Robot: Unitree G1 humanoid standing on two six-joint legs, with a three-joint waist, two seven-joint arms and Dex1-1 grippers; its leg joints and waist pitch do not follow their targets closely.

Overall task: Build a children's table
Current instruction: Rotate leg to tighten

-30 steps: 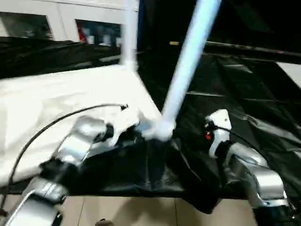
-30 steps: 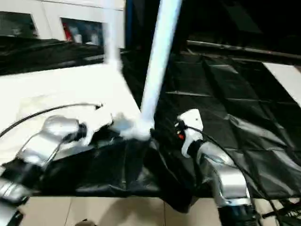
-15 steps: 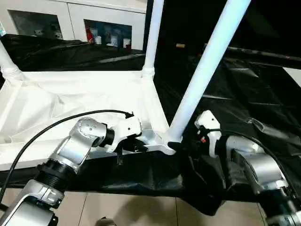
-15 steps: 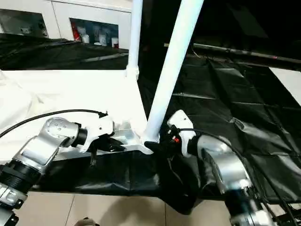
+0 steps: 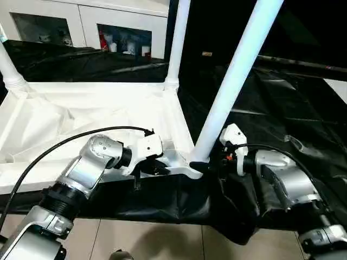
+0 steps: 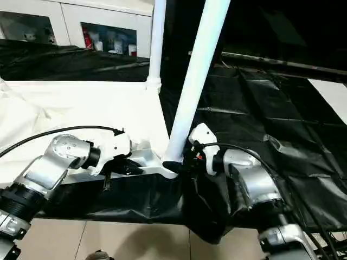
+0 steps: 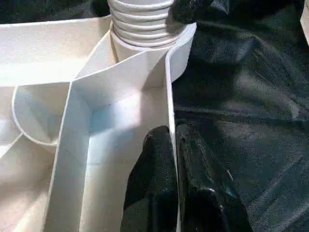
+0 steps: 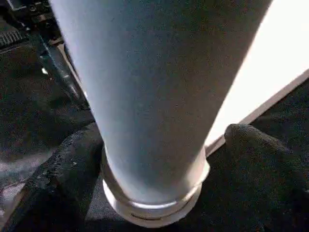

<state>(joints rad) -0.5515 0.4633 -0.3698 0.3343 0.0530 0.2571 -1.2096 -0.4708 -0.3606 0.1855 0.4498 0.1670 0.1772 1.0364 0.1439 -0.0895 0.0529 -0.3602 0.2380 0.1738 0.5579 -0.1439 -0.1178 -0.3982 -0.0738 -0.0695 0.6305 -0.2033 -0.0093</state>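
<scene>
While the large white plastic rectangular tabletop lies underside up on the black-draped work table, reaching that table's near edge, I have both grippers at its near right corner. My left gripper is pinched narrow on the tabletop's thin near rim wall: one black finger presses the inside face, the other the outside face, with the rim between them. From the head camera that same left gripper sits on the near edge just beside the corner, its silver forearm reaching in from the near left with a black cable arching over it.

At the corner itself, a long white tube leg stands in the round corner socket, leaning up and away to the right. Ribbed white threads show where it enters the socket. My right gripper is spread wide around the leg's foot, one black finger on each side of the tube, just above its collar. I cannot tell whether the fingers actually press the tube. In the head view, the right gripper meets the leg's base from the right.

A second white tube leg stands upright in the far right corner socket, and a third white leg rises at the far left corner.
</scene>
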